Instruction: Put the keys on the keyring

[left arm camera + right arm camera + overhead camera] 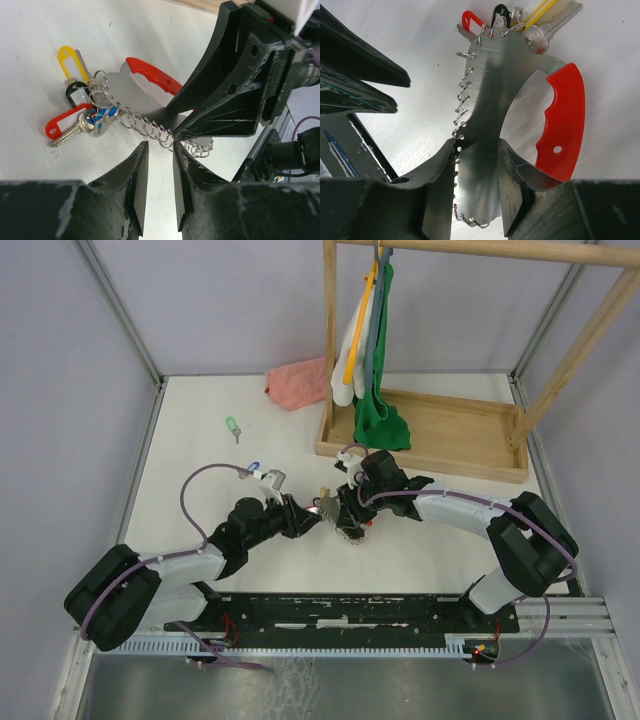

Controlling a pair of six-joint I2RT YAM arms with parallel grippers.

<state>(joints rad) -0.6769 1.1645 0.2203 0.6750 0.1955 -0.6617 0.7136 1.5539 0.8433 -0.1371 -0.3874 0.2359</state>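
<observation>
The keyring (pixel 490 75) is a flat silver plate with wire loops along one edge and a red grip (pixel 565 120). My right gripper (pixel 476 142) is shut on the plate's lower part, holding it just above the table (pixel 200 440). In the left wrist view the keyring (pixel 117 85) lies ahead, its wire loops (pixel 150 127) running to my left gripper (pixel 160 146). That gripper is open by a narrow gap with nothing between the jaws. From above, both grippers (pixel 312 515) (pixel 345 510) meet mid-table. A light green key (pixel 232 426) lies far left; a blue key (pixel 253 466) lies beside the left arm.
Tagged keys hang on the plate's far loops: a yellow tag (pixel 70 57), a black tag (pixel 76 94), a red tag (pixel 62 122) and a silver key (pixel 70 134). A wooden rack and tray (pixel 450 445) with hanging cloths (pixel 378 390) stands at the back. A pink cloth (pixel 298 383) lies beside it.
</observation>
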